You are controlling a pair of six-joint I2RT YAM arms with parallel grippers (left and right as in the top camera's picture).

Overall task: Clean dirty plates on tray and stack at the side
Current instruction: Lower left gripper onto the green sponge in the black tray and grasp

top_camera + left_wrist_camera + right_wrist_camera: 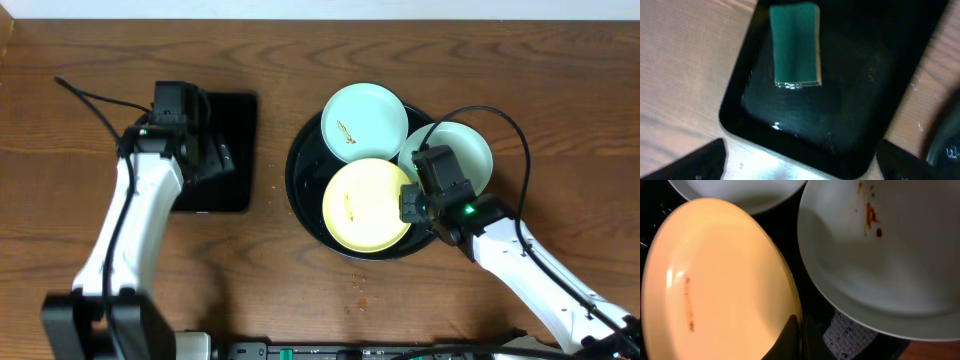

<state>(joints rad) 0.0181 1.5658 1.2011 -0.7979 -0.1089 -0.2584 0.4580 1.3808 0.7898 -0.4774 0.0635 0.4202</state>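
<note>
1. The overhead camera looks straight down from high above the table (300, 50), with the rectangular tray (235, 130) at left and the round tray (305, 185) at right.
2. The left wrist camera faces down, fairly near, onto the rectangular tray and a green sponge (795, 45); overhead shares that tray.
3. The right wrist camera sits very close over the yellow plate (720, 280) and a smeared pale plate (880, 265) on the round tray, both also seen from overhead.
</note>
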